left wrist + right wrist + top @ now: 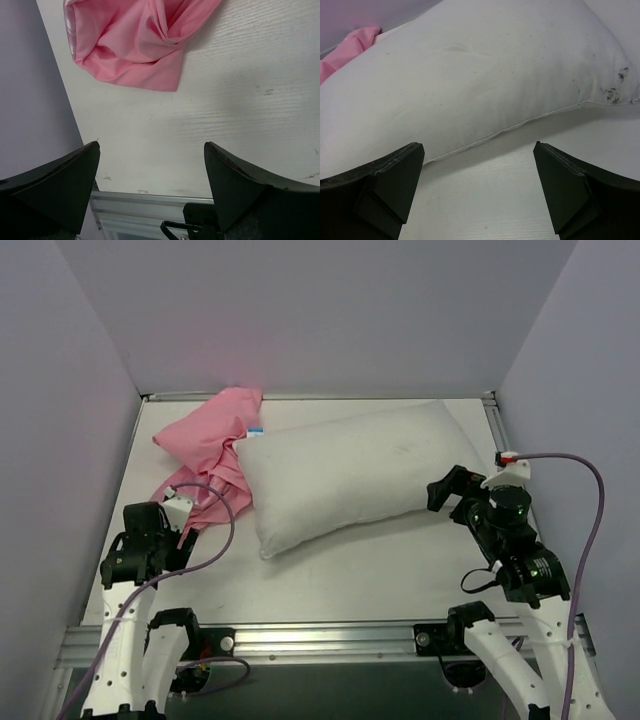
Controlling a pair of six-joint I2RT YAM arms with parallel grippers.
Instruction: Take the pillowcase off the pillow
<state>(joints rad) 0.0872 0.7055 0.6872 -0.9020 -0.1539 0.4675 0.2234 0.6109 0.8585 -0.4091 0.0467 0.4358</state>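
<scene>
Left pincer and right pincer both stand apart, empty. On the counter, the pillowcase lies crumpled against the bare pillow, seemingly fully off. Stripping looks finished; next, at most drag the fabric clear.

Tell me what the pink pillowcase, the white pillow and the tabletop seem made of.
Pillowcase: thin cloth, perhaps satin, judging by its slight sheen and soft folds. Pillow: matte off-white woven fabric over plump stuffing, with a corded seam. Tabletop: hard white board, maybe painted wood, showing fine grain lines.
</scene>
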